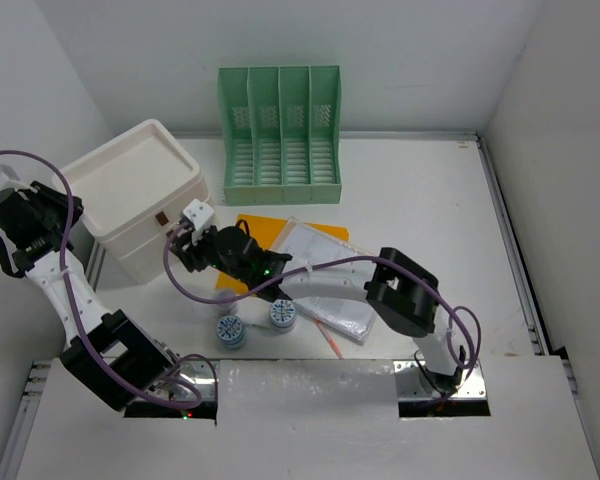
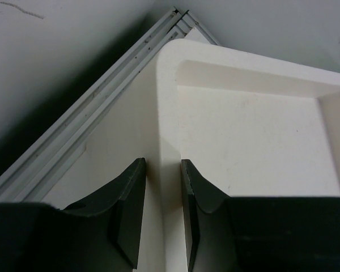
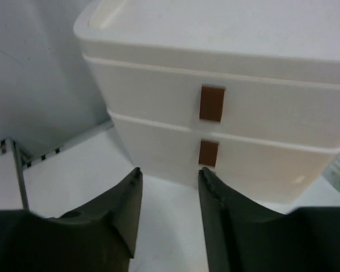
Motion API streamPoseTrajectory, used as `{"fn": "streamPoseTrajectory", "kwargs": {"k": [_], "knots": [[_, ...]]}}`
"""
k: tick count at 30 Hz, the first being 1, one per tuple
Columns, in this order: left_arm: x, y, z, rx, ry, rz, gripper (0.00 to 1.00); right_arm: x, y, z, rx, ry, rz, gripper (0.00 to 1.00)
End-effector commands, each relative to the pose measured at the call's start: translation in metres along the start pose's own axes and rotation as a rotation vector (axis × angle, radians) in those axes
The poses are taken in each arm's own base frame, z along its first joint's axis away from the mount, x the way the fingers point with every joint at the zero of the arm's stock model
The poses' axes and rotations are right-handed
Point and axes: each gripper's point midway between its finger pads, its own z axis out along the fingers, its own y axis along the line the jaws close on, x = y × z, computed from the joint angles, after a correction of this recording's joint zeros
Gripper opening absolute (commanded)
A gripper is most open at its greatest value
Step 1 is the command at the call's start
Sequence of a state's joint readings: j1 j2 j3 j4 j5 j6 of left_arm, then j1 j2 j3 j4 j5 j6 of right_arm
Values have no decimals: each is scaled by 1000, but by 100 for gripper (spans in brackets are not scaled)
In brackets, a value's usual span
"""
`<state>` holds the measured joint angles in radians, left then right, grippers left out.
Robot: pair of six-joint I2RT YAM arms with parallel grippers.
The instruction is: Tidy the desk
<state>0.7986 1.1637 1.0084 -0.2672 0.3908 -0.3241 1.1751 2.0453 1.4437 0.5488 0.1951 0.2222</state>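
The white desk [image 1: 410, 200] carries a white drawer box [image 1: 140, 190] at the back left. My left gripper [image 1: 68, 208] is at the box's left edge. In the left wrist view its jaws [image 2: 163, 170] stand narrow astride the box's raised top rim [image 2: 170, 85], closed on it. My right gripper [image 1: 178, 247] reaches left to the box's front. In the right wrist view it [image 3: 169, 173] is open and empty, well above the desk [image 3: 73, 164], facing the lower drawer's brown tab [image 3: 208, 153], below the upper tab [image 3: 212, 103].
A green file organiser [image 1: 280, 135] stands at the back centre. An orange sheet [image 1: 265, 230] and a clear sleeve of papers [image 1: 330, 295] lie under my right arm. Two round blue-white rolls [image 1: 230, 331] [image 1: 282, 315] and an orange pen [image 1: 330, 340] lie near the front. Silver rails [image 2: 90, 113] edge the desk.
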Motion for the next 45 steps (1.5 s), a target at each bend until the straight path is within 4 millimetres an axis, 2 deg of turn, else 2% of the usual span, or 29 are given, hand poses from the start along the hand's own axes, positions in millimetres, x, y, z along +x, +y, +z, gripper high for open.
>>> {"fn": "streamPoseTrajectory", "kwargs": {"k": [1, 3, 5, 7, 8, 9, 12, 17, 19, 20, 22, 38, 43, 45], "knots": [[17, -6, -1, 30, 70, -58, 0, -24, -1, 27, 16, -61, 11, 45], [18, -8, -3, 40, 70, -58, 0, -22, -15, 37, 111, -75, 35, 52], [21, -10, -6, 51, 76, -58, 0, -21, -30, 42, 206, -93, 58, 52], [24, -12, -9, 56, 84, -53, 0, -21, -36, 46, 245, -99, 65, 52], [26, -13, -11, 62, 91, -52, 0, -28, -37, 50, 259, -114, 64, 52], [29, -13, -12, 64, 97, -53, 0, -21, -37, 54, 262, -106, 57, 52], [35, -14, -15, 76, 109, -51, 0, -23, -38, 62, 267, -123, 45, 50], [39, -15, -18, 84, 114, -46, 0, -37, -35, 71, 256, -165, 34, 48], [39, -15, -17, 83, 112, -45, 0, -29, -32, 77, 242, -154, 28, 48], [38, -15, -17, 84, 111, -46, 0, -36, -30, 80, 239, -167, 35, 48], [39, -15, -17, 86, 113, -46, 0, -30, -32, 84, 245, -158, 37, 46], [40, -18, -15, 104, 125, -52, 0, -20, -44, 93, 274, -138, 71, 29], [38, -18, -14, 105, 120, -50, 0, -13, -47, 96, 277, -128, 79, 31], [39, -18, -14, 105, 123, -51, 0, -16, -48, 95, 279, -141, 83, 26]]}}
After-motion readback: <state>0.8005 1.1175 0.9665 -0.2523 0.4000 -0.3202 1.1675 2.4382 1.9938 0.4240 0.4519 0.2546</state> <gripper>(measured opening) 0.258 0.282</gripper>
